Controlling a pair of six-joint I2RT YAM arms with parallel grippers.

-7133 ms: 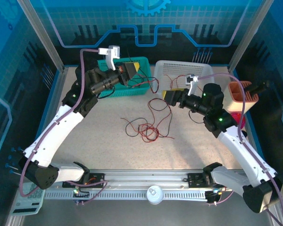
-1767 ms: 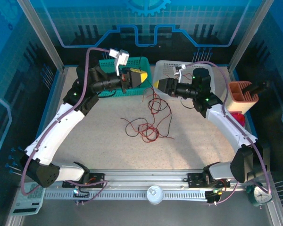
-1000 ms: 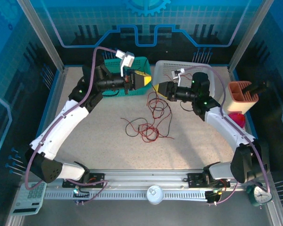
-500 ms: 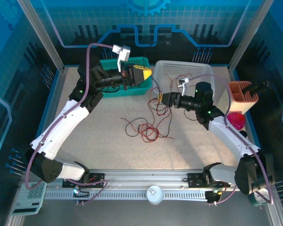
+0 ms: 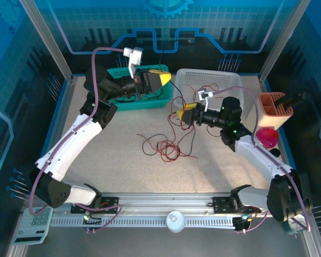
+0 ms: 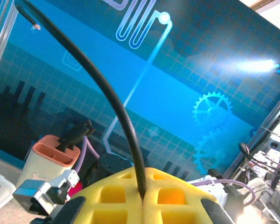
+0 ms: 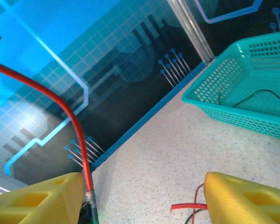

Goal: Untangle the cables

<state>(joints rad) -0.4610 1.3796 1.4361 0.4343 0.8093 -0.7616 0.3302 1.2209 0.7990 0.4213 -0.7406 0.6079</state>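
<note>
The cables lie as a loose tangle of thin red and black wires mid-table, with strands rising toward my right gripper. In the right wrist view that gripper stands open; a red cable runs up along its left finger, and a red cable end lies by the right finger. My left gripper hovers over the teal basket. The left wrist view has its yellow fingers shut on a black cable that curves up and left.
A white basket stands at the back, right of the teal one. An orange-and-white holder and a pink object sit at the right edge. Bare tabletop lies in front of the tangle.
My left gripper has lifted a little and moved to the right with the black cable. My right gripper has come down a little near the white basket's front edge.
</note>
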